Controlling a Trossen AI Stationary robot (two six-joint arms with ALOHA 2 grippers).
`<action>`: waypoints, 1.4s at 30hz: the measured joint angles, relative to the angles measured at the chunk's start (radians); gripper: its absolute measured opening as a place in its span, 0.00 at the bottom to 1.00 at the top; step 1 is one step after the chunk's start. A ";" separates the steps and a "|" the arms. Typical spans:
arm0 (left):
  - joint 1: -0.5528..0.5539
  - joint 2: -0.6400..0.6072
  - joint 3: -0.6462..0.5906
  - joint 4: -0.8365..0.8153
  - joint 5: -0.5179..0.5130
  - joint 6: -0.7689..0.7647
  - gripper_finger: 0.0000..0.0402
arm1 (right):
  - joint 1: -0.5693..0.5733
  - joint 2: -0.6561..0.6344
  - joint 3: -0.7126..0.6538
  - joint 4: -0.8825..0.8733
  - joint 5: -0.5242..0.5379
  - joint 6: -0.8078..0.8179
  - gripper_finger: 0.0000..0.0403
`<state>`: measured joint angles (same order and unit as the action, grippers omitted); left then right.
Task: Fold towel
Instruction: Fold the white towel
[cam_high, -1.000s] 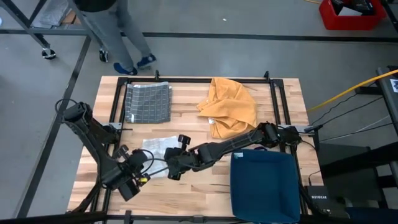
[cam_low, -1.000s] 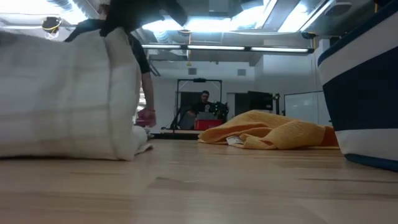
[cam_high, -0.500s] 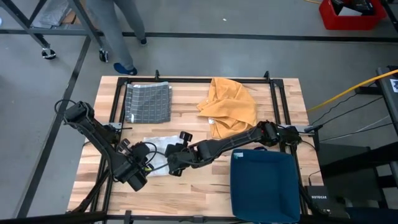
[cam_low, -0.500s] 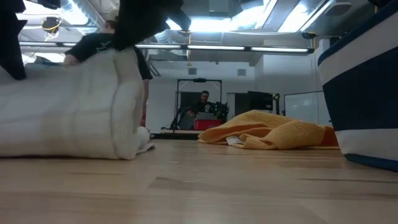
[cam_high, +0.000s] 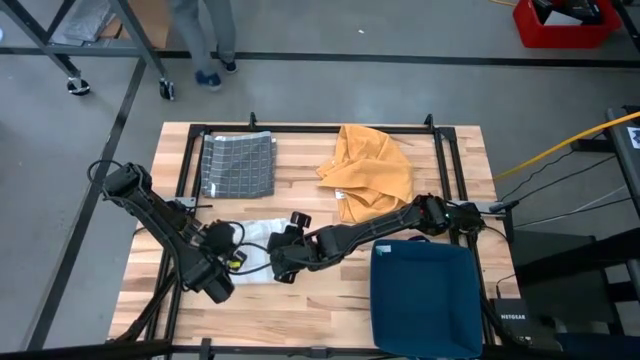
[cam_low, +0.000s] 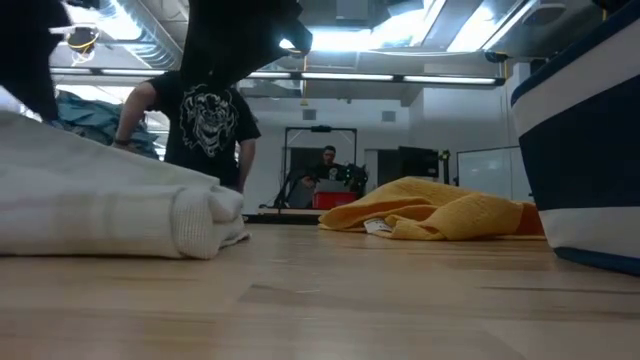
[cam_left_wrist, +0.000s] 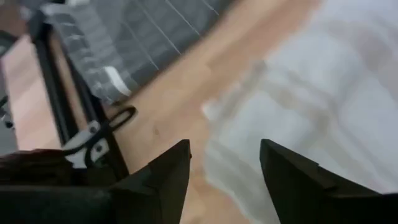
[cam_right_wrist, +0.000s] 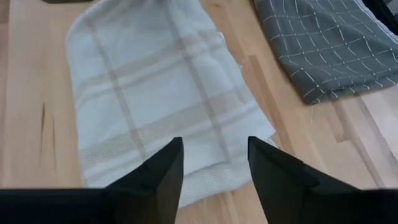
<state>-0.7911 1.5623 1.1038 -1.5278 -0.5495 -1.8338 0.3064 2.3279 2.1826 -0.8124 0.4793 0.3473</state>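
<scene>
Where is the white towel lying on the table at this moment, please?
In the high view the white towel lies flat at the table's left-centre, between the left gripper and the right gripper, just below the grey checked cloth.

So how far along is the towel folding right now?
Not done yet: the white towel lies folded flat on the table, and a grey towel lies folded at the back. In hand: nothing; the left gripper and right gripper hover open over the white towel. Left: the orange towel sits crumpled and unfolded.
</scene>
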 joint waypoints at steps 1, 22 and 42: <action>-0.001 0.000 0.000 -0.011 -0.024 -0.038 0.44 | 0.000 0.000 0.000 0.000 0.000 0.000 0.45; -0.031 0.000 0.000 0.252 -0.109 0.090 0.04 | -0.039 0.080 -0.006 0.188 -0.051 -0.144 0.27; 0.121 0.059 -0.175 0.301 -0.137 0.055 0.00 | -0.137 0.153 -0.005 0.195 -0.153 -0.064 0.02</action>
<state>-0.6705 1.6215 0.9289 -1.2266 -0.6869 -1.7787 0.1696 2.4810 2.1780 -0.6171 0.3264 0.2832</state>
